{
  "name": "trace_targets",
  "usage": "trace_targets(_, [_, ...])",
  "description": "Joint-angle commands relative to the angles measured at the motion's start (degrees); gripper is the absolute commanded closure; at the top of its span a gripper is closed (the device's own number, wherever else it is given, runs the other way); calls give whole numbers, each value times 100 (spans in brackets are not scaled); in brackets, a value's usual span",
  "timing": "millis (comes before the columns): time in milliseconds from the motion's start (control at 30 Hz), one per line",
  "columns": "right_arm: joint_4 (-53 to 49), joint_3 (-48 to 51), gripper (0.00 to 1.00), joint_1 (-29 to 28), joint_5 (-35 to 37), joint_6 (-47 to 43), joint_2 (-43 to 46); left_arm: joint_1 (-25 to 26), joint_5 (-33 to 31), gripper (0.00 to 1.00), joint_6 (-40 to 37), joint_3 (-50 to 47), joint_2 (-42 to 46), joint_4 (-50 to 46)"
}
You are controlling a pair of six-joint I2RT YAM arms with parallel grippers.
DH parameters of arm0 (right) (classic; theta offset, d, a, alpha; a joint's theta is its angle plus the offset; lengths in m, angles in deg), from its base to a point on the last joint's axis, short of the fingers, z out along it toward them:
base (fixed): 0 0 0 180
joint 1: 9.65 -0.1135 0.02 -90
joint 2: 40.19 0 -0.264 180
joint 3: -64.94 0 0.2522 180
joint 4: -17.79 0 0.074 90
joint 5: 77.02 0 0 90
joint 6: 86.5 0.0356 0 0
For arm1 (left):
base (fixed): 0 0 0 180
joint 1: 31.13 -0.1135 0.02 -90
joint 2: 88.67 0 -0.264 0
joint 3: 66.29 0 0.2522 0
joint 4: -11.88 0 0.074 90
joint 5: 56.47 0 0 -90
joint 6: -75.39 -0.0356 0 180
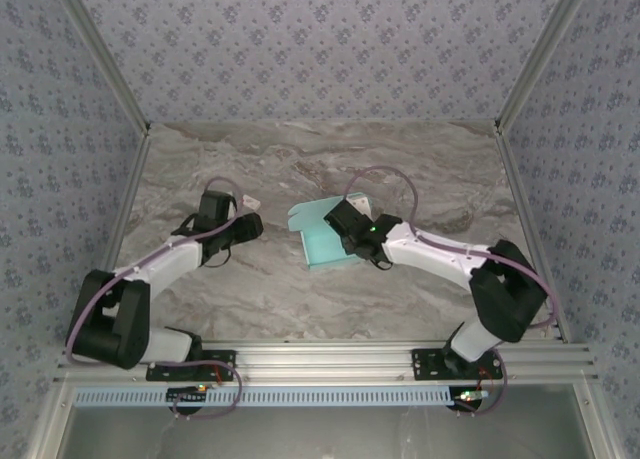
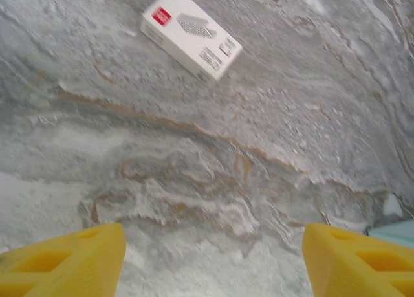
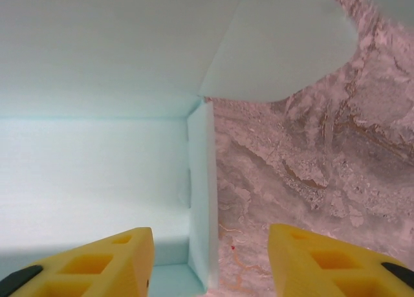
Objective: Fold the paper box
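Robot lab cell, aluminium frame [image 1: 320, 357], patterned walls [image 1: 320, 49], marble tabletop [image 1: 300, 169]

The left arm [image 1: 170, 259] reaches forward and inward from its base, with the elbow bent low and the wrist tipped downward. The left fingers [image 2: 65, 261] stand wide apart with nothing between them. The right arm [image 1: 440, 254] stretches inward toward the middle, its wrist pitched down. The right fingers [image 3: 97, 264] are parted and not clamped. The two wrists are well apart.

Partly folded light blue paper box [image 1: 322, 245] lies centrally on table [image 1: 300, 159].
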Motion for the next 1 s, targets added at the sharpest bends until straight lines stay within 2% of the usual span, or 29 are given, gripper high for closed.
trace_targets(0, [214,154,46,-151,37,-143,427,-159,-207,27,-3,517,-409,16])
trace_targets(233, [437,418,43,-203,144,-368,877,-223,-157,26,-71,1632,-1704,-218])
trace_targets(500, [535,645,43,-174,185,-450,1020,-223,-59,27,-93,2534,-2711,-500])
trace_targets(800, [579,838,42,-87,173,-497,1227,-207,172,36,-211,3200,-3434,-716])
trace_targets(967, [578,877,42,-70,155,-474,1225,-145,148,46,-427,3562,-3669,-1079])
